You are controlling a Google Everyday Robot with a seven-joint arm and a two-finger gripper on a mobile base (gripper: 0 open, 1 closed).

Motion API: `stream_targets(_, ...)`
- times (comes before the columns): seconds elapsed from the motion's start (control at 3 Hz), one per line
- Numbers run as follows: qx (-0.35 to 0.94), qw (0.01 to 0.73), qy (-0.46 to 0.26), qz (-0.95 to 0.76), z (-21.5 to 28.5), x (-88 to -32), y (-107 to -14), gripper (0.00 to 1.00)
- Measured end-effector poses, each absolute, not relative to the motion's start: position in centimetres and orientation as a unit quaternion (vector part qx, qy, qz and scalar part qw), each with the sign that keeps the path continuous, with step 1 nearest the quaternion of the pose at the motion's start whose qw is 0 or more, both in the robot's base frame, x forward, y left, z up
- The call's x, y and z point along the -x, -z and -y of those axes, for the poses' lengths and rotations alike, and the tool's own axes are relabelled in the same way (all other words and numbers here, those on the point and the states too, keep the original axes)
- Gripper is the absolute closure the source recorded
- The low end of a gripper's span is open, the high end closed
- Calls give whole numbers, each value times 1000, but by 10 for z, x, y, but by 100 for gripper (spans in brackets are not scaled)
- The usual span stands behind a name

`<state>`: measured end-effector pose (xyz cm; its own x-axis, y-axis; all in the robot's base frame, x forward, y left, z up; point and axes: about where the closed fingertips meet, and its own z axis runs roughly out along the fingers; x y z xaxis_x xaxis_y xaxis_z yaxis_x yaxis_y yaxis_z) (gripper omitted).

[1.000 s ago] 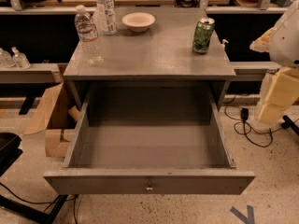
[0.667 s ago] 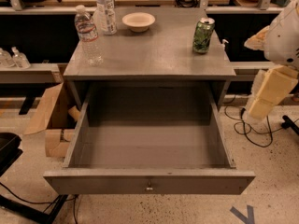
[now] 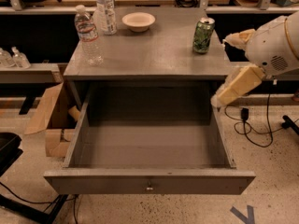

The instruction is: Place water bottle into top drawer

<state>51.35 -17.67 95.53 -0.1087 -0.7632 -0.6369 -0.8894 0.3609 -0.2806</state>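
The water bottle [image 3: 88, 34], clear ribbed plastic with a white cap and a red-striped label, stands upright at the front left of the grey cabinet top [image 3: 149, 55]. The top drawer [image 3: 149, 182] is pulled fully out below it, and nothing shows inside. My gripper [image 3: 226, 72] hangs at the right side of the cabinet, level with the cabinet top's right edge and above the drawer's right wall. It is far from the bottle and holds nothing that I can see.
A second clear bottle [image 3: 106, 10] with a pale label and a white bowl [image 3: 138, 21] stand at the back of the top. A green can [image 3: 203, 35] stands at the right, close to my gripper. A cardboard box [image 3: 52, 120] lies on the floor at the left and cables [image 3: 254, 129] at the right.
My arm has moved left and slightly down, from beyond the cabinet's right side to its right edge. The bottles, bowl, can and drawer have not moved.
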Motion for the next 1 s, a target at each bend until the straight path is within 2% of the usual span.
stream_targets(0.67, 470, 563, -137, -666, 129, -605, -1008, 0)
stream_targets(1.0, 470, 563, -137, -666, 129, -605, -1009, 0)
